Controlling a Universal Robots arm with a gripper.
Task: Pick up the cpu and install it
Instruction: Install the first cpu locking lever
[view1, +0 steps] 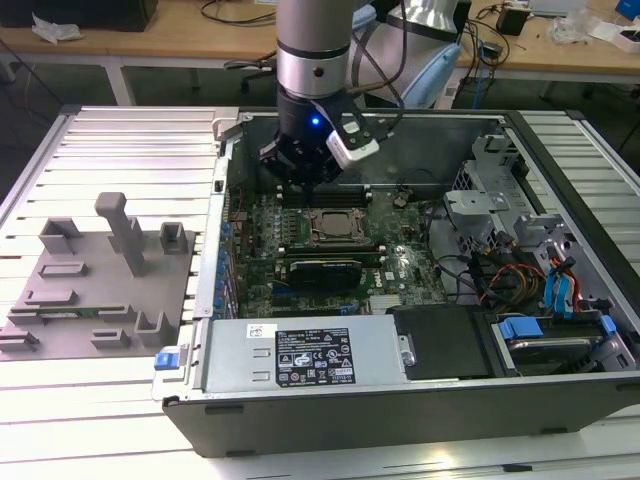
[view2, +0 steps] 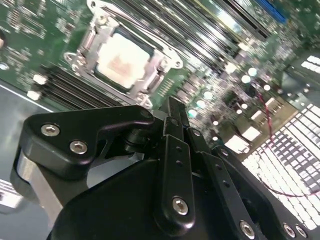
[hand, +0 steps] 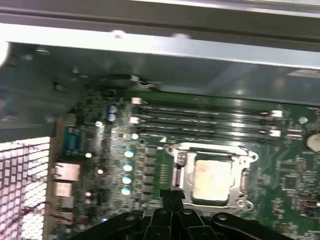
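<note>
An open computer case (view1: 400, 425) lies on a ribbed metal desk (view1: 120, 140); every place here is given from the processor socket (view1: 335, 228) on the green motherboard (view1: 405, 265). In front of the socket, closest to the exterior view, sits a grey power supply (view1: 310, 355) with a label. To the exterior view's left of the socket, outside the case, stand grey plastic fixture blocks (view1: 100, 270). The cpu (view2: 122, 60) (hand: 212, 177), pale and square, lies inside the socket's metal frame. Just behind the socket, over the memory slots (hand: 205, 117), hangs the black tool (view1: 305, 178) (view2: 172, 106) (hand: 172, 194); its fingers are together, gripping nothing, apart from the cpu. Far beyond the socket are wooden desks (view1: 200, 40) with cables.
</note>
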